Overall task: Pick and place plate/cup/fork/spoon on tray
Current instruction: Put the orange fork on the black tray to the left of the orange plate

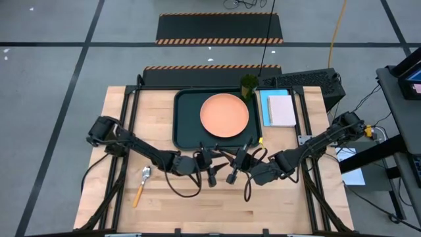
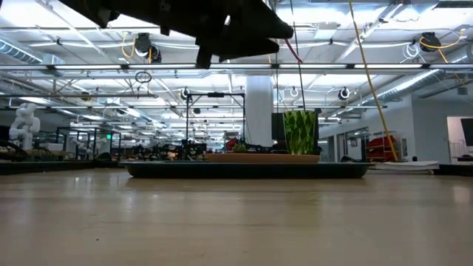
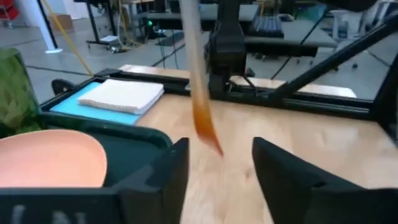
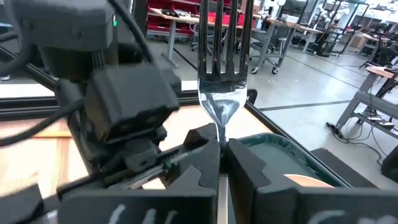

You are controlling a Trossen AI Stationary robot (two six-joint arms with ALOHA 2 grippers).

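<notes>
The dark tray (image 1: 184, 131) lies at the table's far middle, with the salmon-orange plate (image 1: 224, 115) flat on it and the green cup (image 1: 248, 84) upright at its far right corner. The spoon (image 1: 141, 184) lies on the table at the near left. My right gripper (image 4: 222, 149) is shut on the fork (image 4: 222, 68) just near of the tray's near edge (image 1: 231, 172). My left gripper (image 3: 217, 165) is open and empty beside it (image 1: 211, 172). The fork's orange handle end (image 3: 204, 127) shows blurred beyond the left fingers. My right gripper pinches the fork's thin silver neck (image 4: 221, 127), just below the pronged head, between its two fingers. The head sticks out past the fingertips, prongs pointing away from them. The fork is lifted clear of the table.
A pink-and-blue notepad (image 1: 279, 108) lies right of the tray. The two arms meet close together near the tray's near edge. Bare wood lies at the table's near middle and right (image 1: 296, 204).
</notes>
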